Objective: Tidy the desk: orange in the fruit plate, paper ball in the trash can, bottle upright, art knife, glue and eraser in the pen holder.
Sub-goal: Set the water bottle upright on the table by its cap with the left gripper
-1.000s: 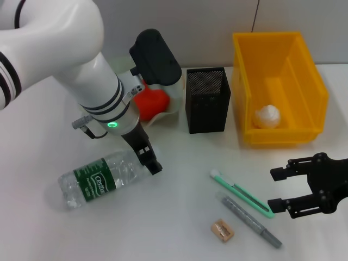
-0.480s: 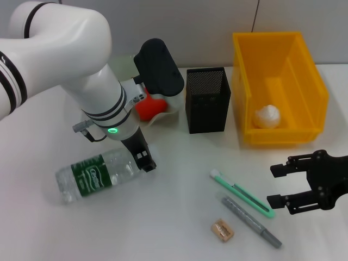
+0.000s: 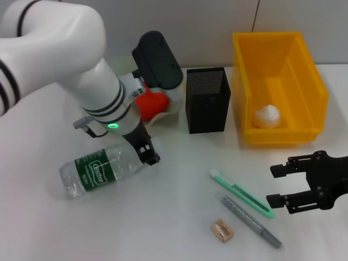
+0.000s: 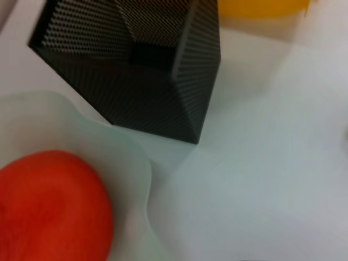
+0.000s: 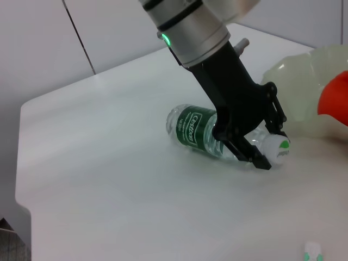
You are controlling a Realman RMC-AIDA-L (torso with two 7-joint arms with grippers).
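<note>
left gripper (image 3: 148, 152) low over the bench (image 3: 174, 228), pinching the neck end of the lying bottle (image 3: 100, 167); orange (image 3: 150, 103) in the fruit plate (image 3: 163, 115) just behind; right gripper (image 3: 278, 187) spread, hovering beside the art knife (image 3: 242, 193), glue (image 3: 250, 221) and eraser (image 3: 222, 230)

The left arm (image 3: 60, 60) is a thick glossy white tube ringed with black bands, with a small green light glowing by its wrist and a rounded black housing above. Its gripper (image 3: 145, 152) and the right gripper (image 3: 288, 187) are matte black, angular.
</note>
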